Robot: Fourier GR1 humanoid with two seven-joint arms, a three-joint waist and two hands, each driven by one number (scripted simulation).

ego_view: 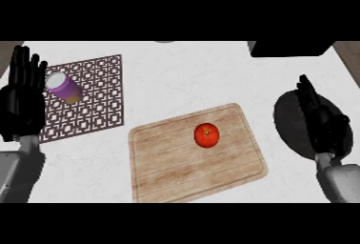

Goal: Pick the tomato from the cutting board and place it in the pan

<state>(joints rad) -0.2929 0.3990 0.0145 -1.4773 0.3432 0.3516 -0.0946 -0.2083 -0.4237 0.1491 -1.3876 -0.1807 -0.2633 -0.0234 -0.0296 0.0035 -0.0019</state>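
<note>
Nearest, at the lower edge: two grey forearms, one at 7 o'clock, one at 5 o'clock. Above the right forearm, the right hand (318,119), fingers straight and released, holding nothing, poised over the dark round pan (287,125) at 3 o'clock. At 9 o'clock, the left hand (21,97), open likewise, fingers up, resting by the edge of the worktop (175,76).

Between them, just below centre, the wooden cutting board (197,155), long axis tilted, running roughly from 8 o'clock up toward 2 o'clock. On its upper right part, the tomato (206,135): red, round, slightly taller than wide here, a small greenish stem mark on top, sitting apart from every edge of the board and untouched.

The relation that matters: from the right hand, tomato at about 8 o'clock, near; from the left hand, at about 4 o'clock and well apart. Right hand clearly the nearer one, and already over the pan (a short reach out and back, by the look of it). No real long axis on the tomato, so approach angle likely free; some chance of rolling on the flat board if nudged.

Farther off, at 10 o'clock, a patterned mat (88,95) with a purple cup (63,88) standing upright on it. At the far edge, 1 o'clock, a black object (292,47), partly cut off.
</note>
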